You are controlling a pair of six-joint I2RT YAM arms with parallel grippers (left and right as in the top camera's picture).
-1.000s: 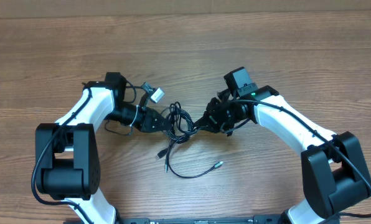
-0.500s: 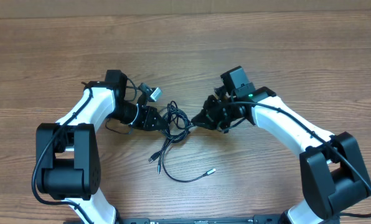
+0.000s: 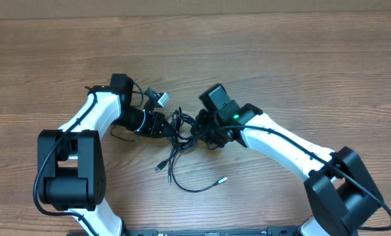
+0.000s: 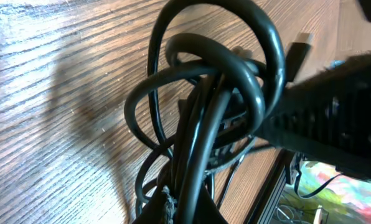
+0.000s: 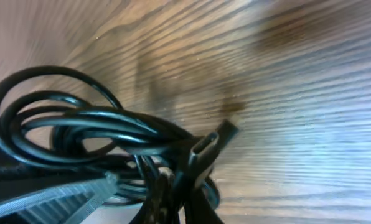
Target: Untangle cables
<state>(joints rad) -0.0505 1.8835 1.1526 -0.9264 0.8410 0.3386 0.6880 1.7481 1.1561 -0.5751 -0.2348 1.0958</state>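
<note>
The cables (image 3: 182,124) are a tangle of thin black cords at the table's middle, held between both grippers. Loose ends trail toward the front: one black plug (image 3: 159,168) and two silvery tips (image 3: 222,178). My left gripper (image 3: 170,126) is shut on the cables from the left; the looped cords (image 4: 210,93) fill the left wrist view. My right gripper (image 3: 197,129) is shut on the cables from the right; the right wrist view shows the coils (image 5: 79,134) and a black plug end (image 5: 211,144) between its fingers. The two grippers are very close together.
The wooden table (image 3: 281,59) lies all round. A small grey connector (image 3: 157,98) on the left arm's own wiring sits just behind the tangle. Both white arms reach in from the front corners.
My right gripper has moved left toward the left gripper, so the tangle is now bunched between them. The trailing ends shifted left and the left arm stayed almost still.
</note>
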